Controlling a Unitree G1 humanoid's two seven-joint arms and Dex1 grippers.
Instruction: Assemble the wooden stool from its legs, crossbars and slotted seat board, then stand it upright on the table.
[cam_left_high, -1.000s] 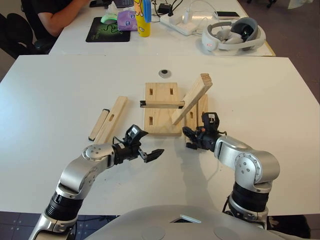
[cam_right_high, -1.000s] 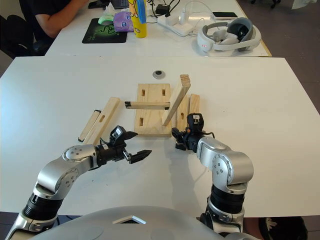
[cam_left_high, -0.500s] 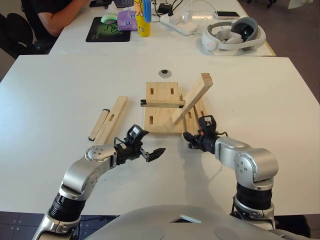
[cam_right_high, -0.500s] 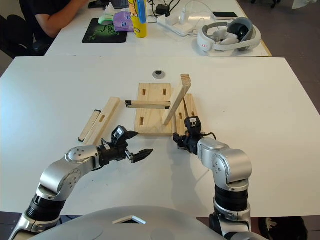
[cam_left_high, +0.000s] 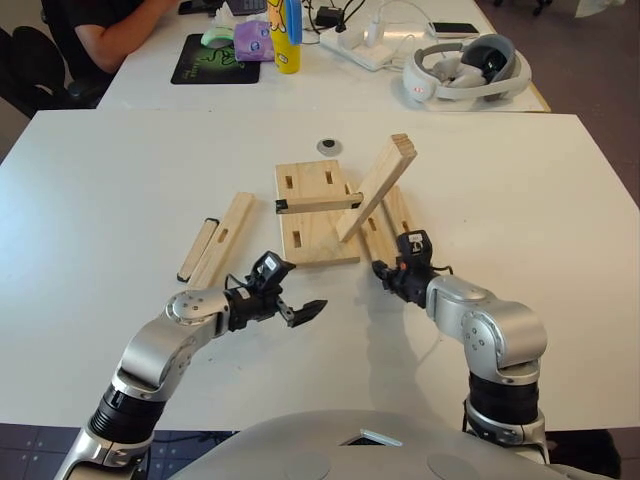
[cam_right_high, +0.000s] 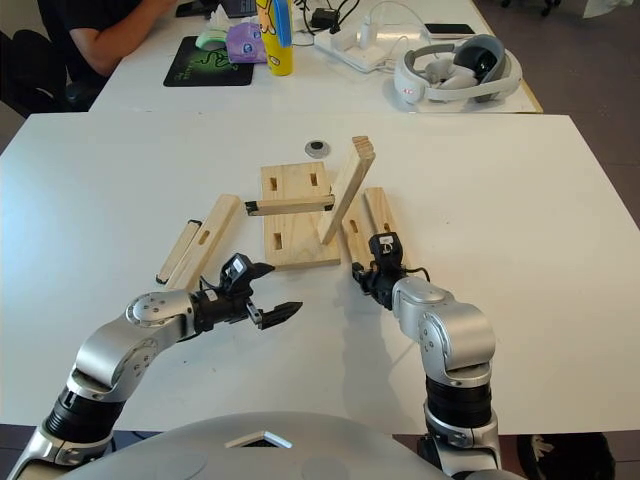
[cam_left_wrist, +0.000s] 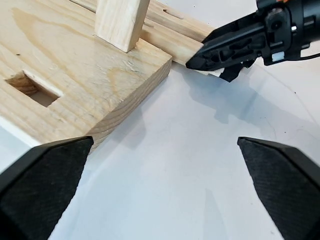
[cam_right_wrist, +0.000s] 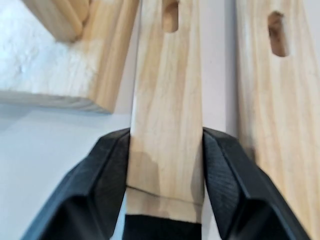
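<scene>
The right tool (cam_left_high: 392, 274) is clamped on the near end of a flat leg (cam_left_high: 374, 240), its black fingers (cam_right_wrist: 107, 180) pressed to the leg's two long edges. That leg lies on the white table (cam_left_high: 520, 200) running straight ahead from the tool, just beside the right edge of the seat board (cam_left_high: 300, 240). A second flat leg (cam_left_high: 400, 212) lies parallel on the tool's outer side, with a thin strip of table between them. Ahead and to the tool's inner side a tilted leg (cam_left_high: 378, 185) leans with its foot in the seat board, and a crossbar (cam_left_high: 315, 204) runs from its side across the board. The left tool (cam_left_high: 303, 292) has its fingers spread wide with nothing between them; the board's near corner is just ahead of it, and bare table separates the two tools. Farther ahead on its outer side a slotted leg (cam_left_high: 225, 238) and a short crossbar (cam_left_high: 197, 250) lie side by side. Outward of each tool the table runs bare to its side edge. Beyond the board sit a small dark disc (cam_left_high: 329, 147), the far edge, then a second table with a headset (cam_left_high: 465, 68), a mouse pad (cam_left_high: 210, 60) and a yellow bottle (cam_left_high: 288, 35). A white label (cam_left_high: 418, 238) on the right wrist has print too small to read, as does the bottle
</scene>
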